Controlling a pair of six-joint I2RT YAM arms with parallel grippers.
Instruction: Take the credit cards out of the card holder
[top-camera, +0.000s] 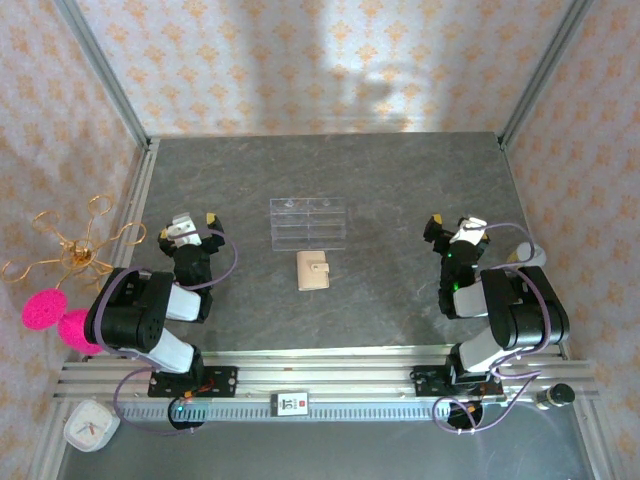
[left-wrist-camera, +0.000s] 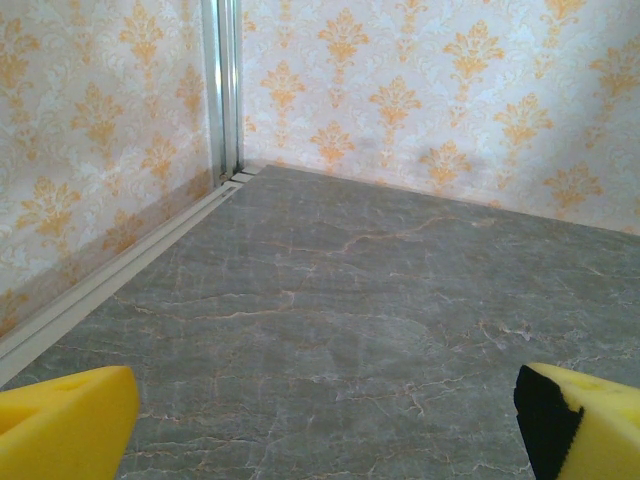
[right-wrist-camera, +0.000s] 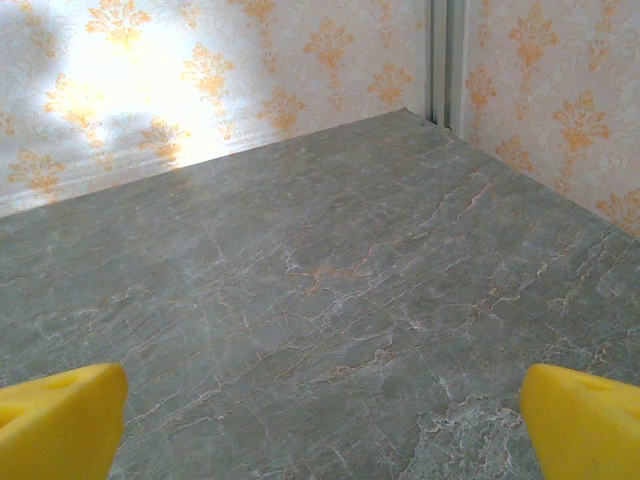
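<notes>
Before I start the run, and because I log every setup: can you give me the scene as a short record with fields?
card holder: closed, lying flat on the table, between the two arms
clear tray: directly behind the card holder, farther from the arm bases
left pincer: open, holding nothing, left of the clear tray
right pincer: open, holding nothing, right of the clear tray
task state: card holder not yet opened, both pincers well away from it
</notes>
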